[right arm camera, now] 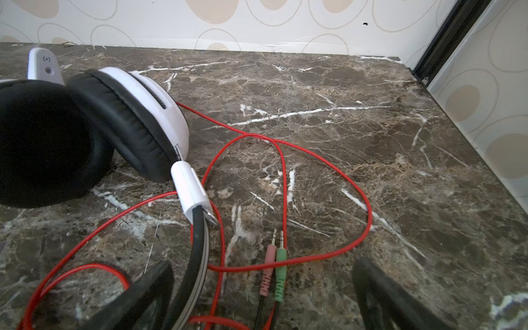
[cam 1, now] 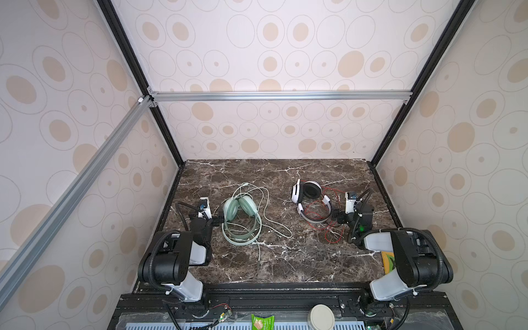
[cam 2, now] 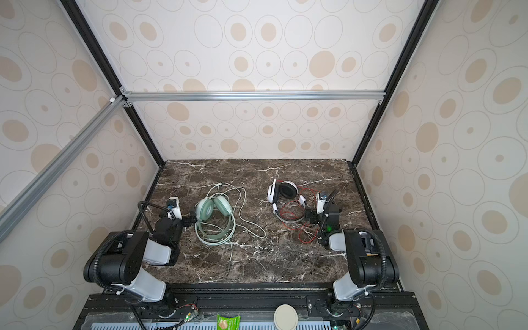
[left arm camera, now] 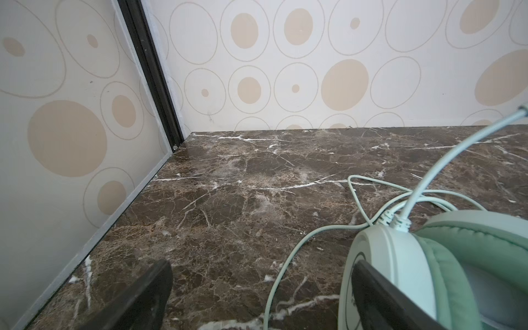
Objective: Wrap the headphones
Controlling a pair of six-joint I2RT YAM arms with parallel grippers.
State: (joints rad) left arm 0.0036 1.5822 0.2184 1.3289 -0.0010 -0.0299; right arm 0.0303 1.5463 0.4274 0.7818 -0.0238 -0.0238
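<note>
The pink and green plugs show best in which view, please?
The right wrist view: the plugs lie close up. In both top views they are too small to tell; the left wrist view misses them.

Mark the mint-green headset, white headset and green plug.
mint-green headset (cam 1: 231,211): in a top view, ear cup.
white headset (cam 1: 311,190): in a top view, black earpad.
green plug (right arm camera: 281,255): right wrist view, its sleeve.

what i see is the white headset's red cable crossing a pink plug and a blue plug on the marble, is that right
Not blue: the right wrist view shows the white headset's red cable crossing a pink plug and a green plug on the marble.
</note>
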